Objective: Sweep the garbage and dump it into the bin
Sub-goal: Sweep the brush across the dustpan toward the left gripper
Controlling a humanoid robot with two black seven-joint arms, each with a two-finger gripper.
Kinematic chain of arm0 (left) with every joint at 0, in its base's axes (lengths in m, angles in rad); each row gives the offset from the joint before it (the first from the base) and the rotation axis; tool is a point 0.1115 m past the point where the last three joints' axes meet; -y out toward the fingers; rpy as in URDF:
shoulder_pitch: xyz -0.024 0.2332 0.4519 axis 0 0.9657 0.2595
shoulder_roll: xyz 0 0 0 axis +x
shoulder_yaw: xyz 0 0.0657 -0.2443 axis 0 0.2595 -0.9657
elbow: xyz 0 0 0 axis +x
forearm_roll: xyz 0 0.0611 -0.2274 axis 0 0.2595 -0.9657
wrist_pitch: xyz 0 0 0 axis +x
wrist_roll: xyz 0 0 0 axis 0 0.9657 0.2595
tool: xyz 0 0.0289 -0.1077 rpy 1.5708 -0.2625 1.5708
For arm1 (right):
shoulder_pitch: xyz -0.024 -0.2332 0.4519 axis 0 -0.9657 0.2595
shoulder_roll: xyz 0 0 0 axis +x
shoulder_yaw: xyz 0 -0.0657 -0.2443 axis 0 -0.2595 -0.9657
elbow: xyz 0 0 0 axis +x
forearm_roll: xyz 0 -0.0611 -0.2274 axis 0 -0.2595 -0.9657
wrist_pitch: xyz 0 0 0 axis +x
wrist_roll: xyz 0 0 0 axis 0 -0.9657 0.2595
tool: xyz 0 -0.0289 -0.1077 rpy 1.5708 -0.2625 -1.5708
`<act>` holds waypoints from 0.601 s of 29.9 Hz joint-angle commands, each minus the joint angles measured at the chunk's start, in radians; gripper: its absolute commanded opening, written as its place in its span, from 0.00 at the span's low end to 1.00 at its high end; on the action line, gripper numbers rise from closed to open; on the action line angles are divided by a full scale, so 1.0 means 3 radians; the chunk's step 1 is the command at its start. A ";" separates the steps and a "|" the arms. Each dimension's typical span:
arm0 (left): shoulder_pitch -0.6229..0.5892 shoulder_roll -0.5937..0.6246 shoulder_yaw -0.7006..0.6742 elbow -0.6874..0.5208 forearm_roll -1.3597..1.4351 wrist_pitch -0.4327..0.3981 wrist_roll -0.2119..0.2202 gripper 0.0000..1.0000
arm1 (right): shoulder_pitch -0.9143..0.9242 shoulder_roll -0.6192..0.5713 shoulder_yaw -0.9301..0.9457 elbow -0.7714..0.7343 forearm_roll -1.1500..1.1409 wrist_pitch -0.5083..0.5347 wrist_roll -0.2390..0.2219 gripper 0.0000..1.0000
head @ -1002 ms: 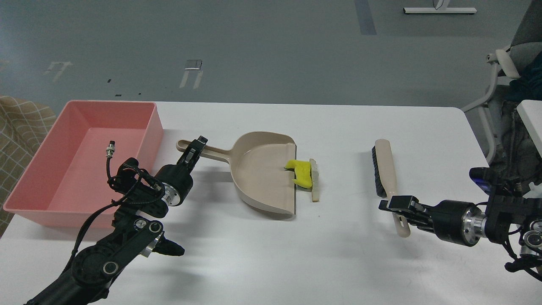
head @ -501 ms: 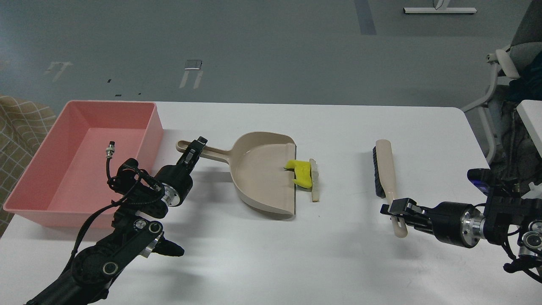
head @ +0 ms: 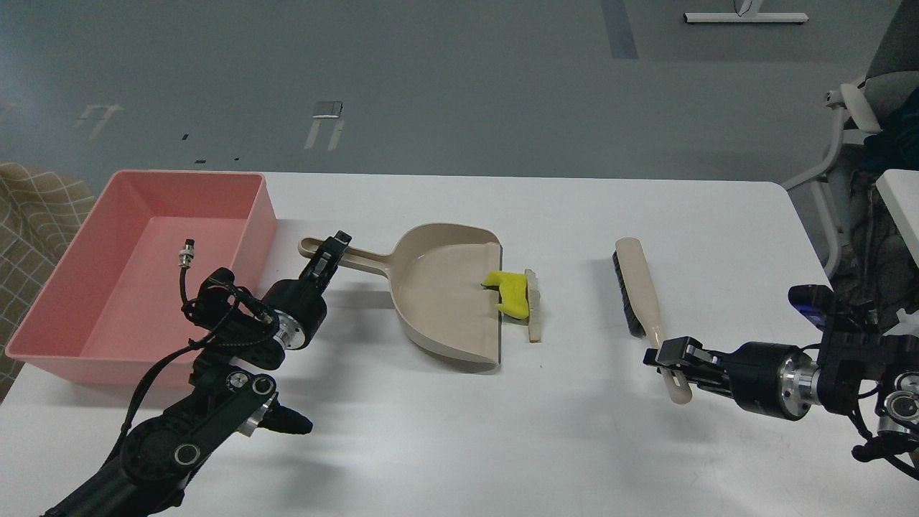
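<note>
The yellow scrap [head: 511, 292] lies across the front lip of the beige dustpan [head: 445, 294], and the white bread-like slice [head: 533, 305] lies on the table right beside it. My left gripper [head: 332, 249] is shut on the dustpan handle [head: 352, 257]. My right gripper [head: 668, 357] is shut on the handle of the beige hand brush [head: 639, 298], whose black bristles face left, tilted toward the garbage. The salmon-pink bin [head: 143, 266] stands at the far left, to the left of the dustpan.
The white table [head: 502, 431] ends at its far edge behind the bin and dustpan. An office chair [head: 854, 136] and another white table corner [head: 901, 208] stand at the right. A patterned cloth [head: 36, 215] lies left of the bin.
My right gripper closed on the brush handle and shifted a little left. The brush head swung left toward the garbage. The left arm, dustpan and scraps stayed put.
</note>
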 commanded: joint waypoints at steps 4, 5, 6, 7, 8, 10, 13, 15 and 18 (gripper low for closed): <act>0.0010 0.0000 0.0000 0.0000 0.0001 0.0001 -0.0005 0.00 | 0.0121 0.0051 -0.0018 0.0017 -0.0005 0.0002 -0.0064 0.00; 0.0010 0.0000 0.0005 0.0000 0.0001 0.0001 -0.0005 0.00 | 0.0126 0.0087 -0.0019 0.0012 -0.0005 0.0002 -0.0070 0.00; 0.0015 0.0000 0.0005 0.0000 0.0001 0.0001 -0.0025 0.00 | 0.0136 0.0163 -0.0024 -0.0004 -0.0005 0.0007 -0.0075 0.00; 0.0020 0.0000 0.0005 0.0000 0.0001 0.0001 -0.0030 0.00 | 0.0137 0.0204 -0.0029 -0.0009 -0.0005 0.0007 -0.0080 0.00; 0.0021 0.0000 0.0005 0.0000 0.0001 0.0001 -0.0036 0.00 | 0.0137 0.0240 -0.0029 -0.0014 -0.0010 0.0012 -0.0095 0.00; 0.0015 0.0000 0.0005 0.0000 0.0001 0.0001 -0.0036 0.00 | 0.0131 0.0378 -0.0034 -0.0019 -0.0025 0.0022 -0.0146 0.00; 0.0026 0.0000 0.0005 -0.0010 0.0001 0.0001 -0.0036 0.00 | 0.0131 0.0516 -0.0080 -0.0019 -0.0066 0.0022 -0.0146 0.00; 0.0036 0.0005 0.0005 -0.0025 0.0001 0.0001 -0.0036 0.00 | 0.0142 0.0567 -0.0116 -0.0029 -0.0066 0.0022 -0.0146 0.00; 0.0051 0.0031 0.0015 -0.0025 0.0011 0.0001 -0.0066 0.00 | 0.0142 0.0623 -0.0121 -0.0050 -0.0051 0.0017 -0.0126 0.00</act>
